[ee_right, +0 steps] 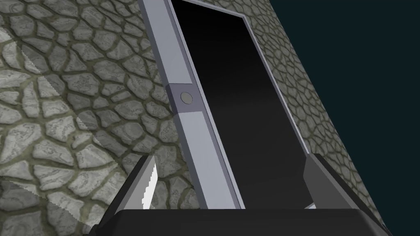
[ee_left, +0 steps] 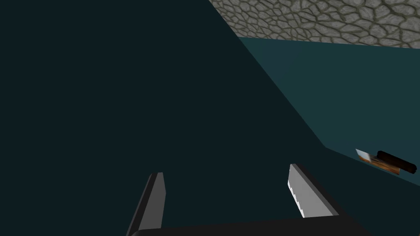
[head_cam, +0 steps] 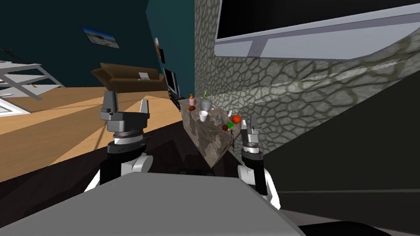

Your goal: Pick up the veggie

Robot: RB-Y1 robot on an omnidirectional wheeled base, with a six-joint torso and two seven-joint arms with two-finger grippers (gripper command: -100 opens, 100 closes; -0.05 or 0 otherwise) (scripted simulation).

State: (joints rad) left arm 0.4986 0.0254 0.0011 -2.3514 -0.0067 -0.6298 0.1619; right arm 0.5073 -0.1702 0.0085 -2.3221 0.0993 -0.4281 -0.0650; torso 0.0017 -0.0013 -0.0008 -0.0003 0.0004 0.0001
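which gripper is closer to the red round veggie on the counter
Right. The right gripper is close beside the red round veggie, by the counter. The left gripper is out towards the light brown floor, on the counter's other side and much farther.

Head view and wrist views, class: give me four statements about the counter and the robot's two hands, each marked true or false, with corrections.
1. A red round vegetable sits on the stone-patterned counter. True.
2. The right hand grips the vegetable. False: its fingers stand open with nothing between them.
3. The left hand is shut. False: it is open and holds nothing.
4. A white cup stands on the counter. True.
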